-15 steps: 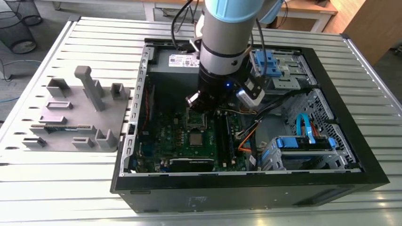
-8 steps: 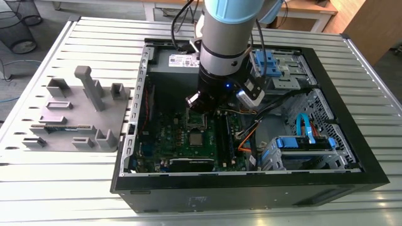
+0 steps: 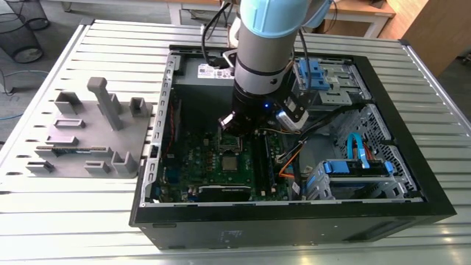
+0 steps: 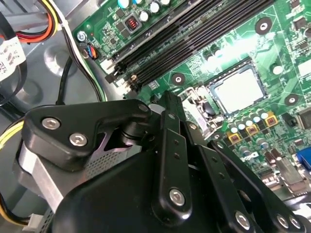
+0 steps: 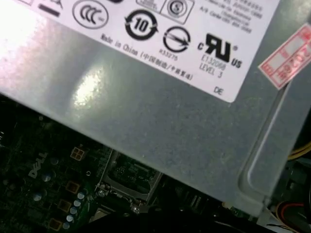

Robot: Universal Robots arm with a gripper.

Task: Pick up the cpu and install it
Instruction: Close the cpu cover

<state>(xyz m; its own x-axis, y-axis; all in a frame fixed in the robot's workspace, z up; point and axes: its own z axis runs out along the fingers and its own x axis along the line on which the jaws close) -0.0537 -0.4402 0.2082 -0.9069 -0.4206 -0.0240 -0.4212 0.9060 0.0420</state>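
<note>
Cpu (image 3: 230, 164) lies flat in the socket (image 4: 215, 99) on the motherboard (image 3: 198, 160), inside the open case (image 3: 434, 185). Dull metal top faces up. The chip is square, so it has no long axis; its edges run parallel to the memory slots (image 4: 194, 39). The hinged frame (image 4: 194, 109) is swung off it, on the power supply (image 5: 146, 107) side. Gripper (image 3: 241, 126) hangs over that frame, just beside the cpu and apart from it. The gripper is closed.

Case (image 3: 294, 223) open above motherboard (image 3: 195, 165), cables (image 3: 290, 160) and drive cage (image 3: 360, 179) crowding the exterior view's right
</note>
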